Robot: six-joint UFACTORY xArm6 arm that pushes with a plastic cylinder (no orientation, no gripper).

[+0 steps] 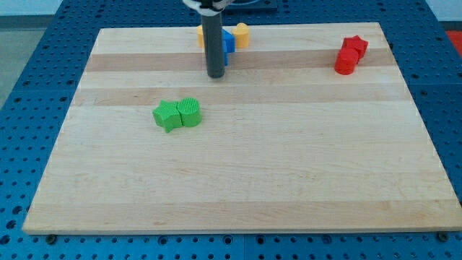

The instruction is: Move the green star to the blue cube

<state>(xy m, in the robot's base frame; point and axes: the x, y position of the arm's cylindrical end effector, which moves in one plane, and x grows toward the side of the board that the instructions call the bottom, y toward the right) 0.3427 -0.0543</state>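
Observation:
The green star (167,115) lies on the wooden board (238,180) left of centre, touching a green cylinder-like block (190,111) on its right. The blue cube (228,42) sits near the view's top edge, partly hidden behind my rod. My tip (216,74) rests on the board just below the blue cube, above and to the right of the green pair, apart from them.
Yellow blocks (241,33) flank the blue cube at the view's top; the left one is mostly hidden by the rod. Two red blocks (350,54) sit together at the top right. Blue pegboard table (29,108) surrounds the board.

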